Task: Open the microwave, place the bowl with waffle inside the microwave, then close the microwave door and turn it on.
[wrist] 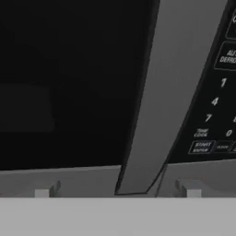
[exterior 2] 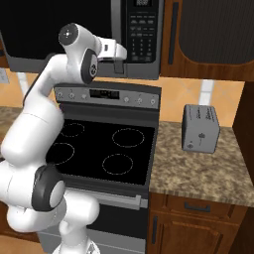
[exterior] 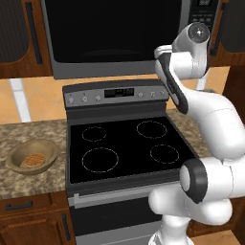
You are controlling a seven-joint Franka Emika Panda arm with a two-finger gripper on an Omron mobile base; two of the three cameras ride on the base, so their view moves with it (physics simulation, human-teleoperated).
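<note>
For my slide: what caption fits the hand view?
End effector facing the closed microwave door's grey handle, keypad alongside.

The left base view is looking forward and down from behind the arm's left, taking in the stove [exterior: 125, 143], the counter [exterior: 28, 139] left of it and the microwave [exterior: 115, 38] above. The right base view is facing the same stove [exterior 2: 104, 149] and microwave [exterior 2: 141, 37] from the right, adding a toaster [exterior 2: 200, 128]. The hand view is sitting very close to the microwave door [wrist: 64, 83], facing its handle [wrist: 170, 92] and keypad [wrist: 216, 106].
</note>
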